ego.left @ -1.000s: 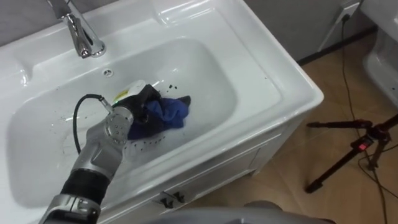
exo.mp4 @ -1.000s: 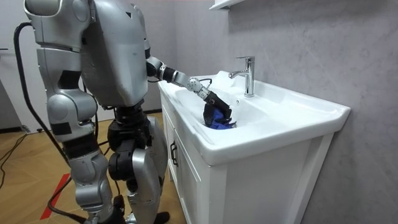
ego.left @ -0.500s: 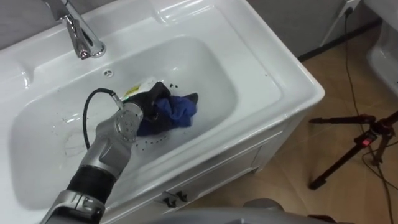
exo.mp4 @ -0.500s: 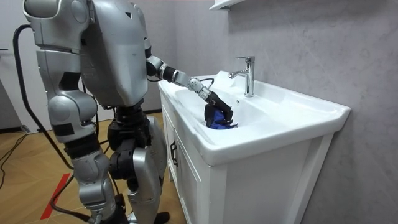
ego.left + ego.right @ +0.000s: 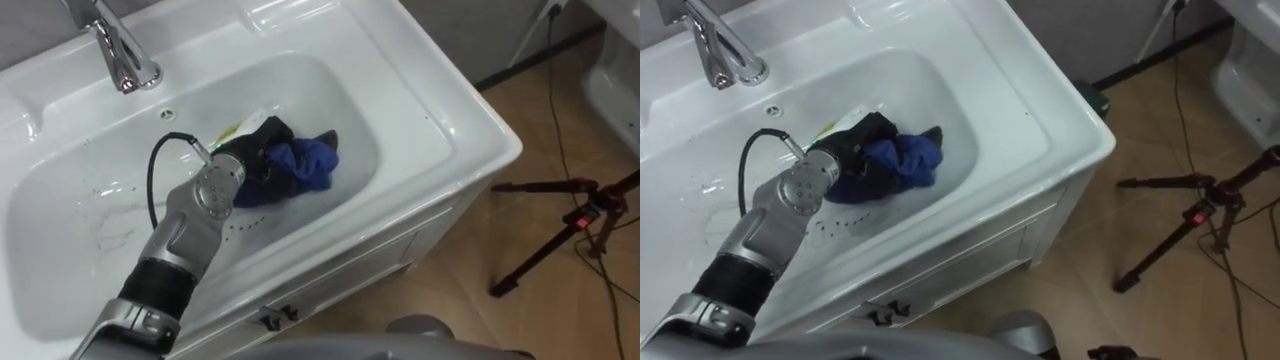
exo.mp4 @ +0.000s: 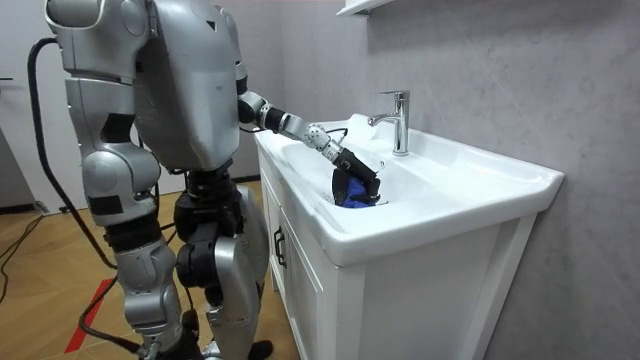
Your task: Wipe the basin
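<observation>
The left hand's (image 5: 258, 152) dark fingers are curled down over a bunched blue cloth (image 5: 312, 163) and clamp it against the floor of the white basin (image 5: 365, 100), likely so the wad drags with the hand instead of slipping free. The cloth lies right of the bowl's middle, just short of the right-hand slope, so this stroke seems aimed at that side. The forearm reaches in over the front rim. The chrome faucet (image 5: 115, 55) stands well apart behind.

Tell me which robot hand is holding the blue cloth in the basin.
The left robot hand: it reaches in from the lower left and grips the cloth inside the basin; the right arm hangs at its side.
</observation>
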